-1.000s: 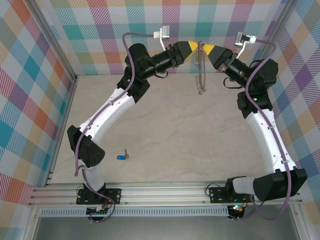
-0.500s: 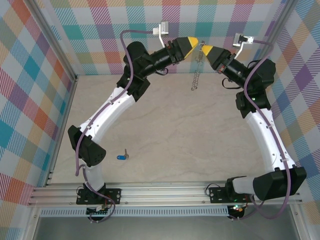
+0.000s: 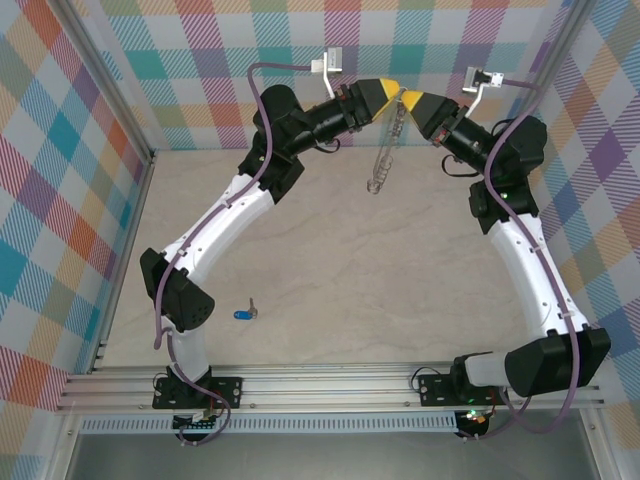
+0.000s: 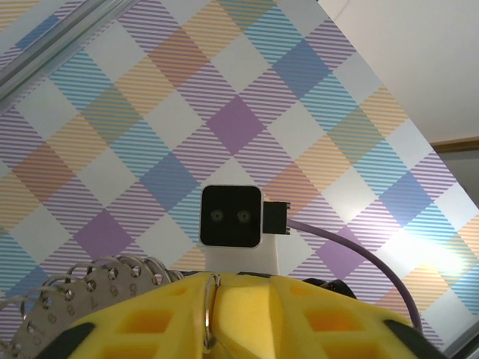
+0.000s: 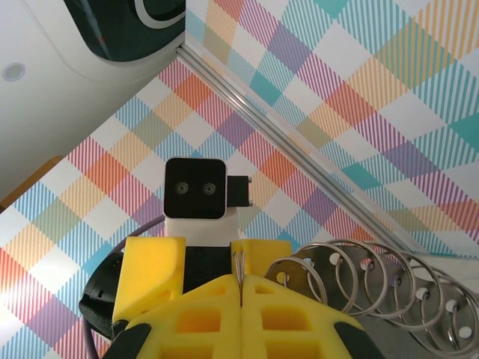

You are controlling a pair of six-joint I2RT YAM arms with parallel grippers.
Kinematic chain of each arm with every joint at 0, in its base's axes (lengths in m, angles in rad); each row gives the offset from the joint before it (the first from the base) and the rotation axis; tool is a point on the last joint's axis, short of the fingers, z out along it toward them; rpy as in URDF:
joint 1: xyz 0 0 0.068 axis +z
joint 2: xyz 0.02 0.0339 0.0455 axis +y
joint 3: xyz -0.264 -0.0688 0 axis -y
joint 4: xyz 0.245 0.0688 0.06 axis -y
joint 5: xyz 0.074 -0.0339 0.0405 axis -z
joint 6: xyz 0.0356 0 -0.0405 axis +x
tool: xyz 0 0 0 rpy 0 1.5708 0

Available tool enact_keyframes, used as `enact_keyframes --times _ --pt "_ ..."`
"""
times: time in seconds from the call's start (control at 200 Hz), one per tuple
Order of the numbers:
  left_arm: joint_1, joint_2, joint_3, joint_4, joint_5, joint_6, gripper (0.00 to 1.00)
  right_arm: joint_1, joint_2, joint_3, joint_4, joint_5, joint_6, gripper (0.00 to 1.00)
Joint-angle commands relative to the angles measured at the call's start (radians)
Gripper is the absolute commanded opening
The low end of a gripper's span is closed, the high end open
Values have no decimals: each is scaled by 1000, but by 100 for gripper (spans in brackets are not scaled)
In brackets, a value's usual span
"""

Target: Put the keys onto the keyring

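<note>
One small key (image 3: 243,313) lies flat on the tabletop (image 3: 350,260) at the near left, close to the left arm's lower joint and well apart from both tools. It looks very light and stiff, and likely to skid on the smooth surface if nudged. The blue plastic head is the sensible place to pinch it, which leaves the short blade free for threading (the blade is barely readable from above).

Further right, high up by the checked back wall, the left tool (image 3: 386,93) is partly open at the top of the keyring (image 3: 382,160). In its wrist view the yellow pads (image 4: 247,299) stand apart, a single thin strand of wire beside the left one, with overlapping metal loops (image 4: 97,280) fanning out to one side.

From there the keyring dangles between the two tool tips, clear of the tabletop and tilted a little leftward. I judge it light and limp as a whole, though each loop is springy wire, so it will probably swing with any arm motion. Thin, smooth wire could also slide through soft foam.

Just right of it, the right tool (image 3: 412,100) is fully closed, with a strand nipped between its pads (image 5: 202,307) and more loops (image 5: 359,280) trailing off beside them.
</note>
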Motion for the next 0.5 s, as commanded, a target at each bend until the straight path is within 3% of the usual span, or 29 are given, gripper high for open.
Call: enact_keyframes --times 0.0,0.33,0.495 --pt "-18 8 -6 45 12 -4 21 8 8 31 52 1 0 0" --pt "-31 12 -17 45 15 -8 15 8 14 28 52 2 -1 0" --pt "-36 14 -25 45 19 -7 3 8 11 24 54 1 2 0"
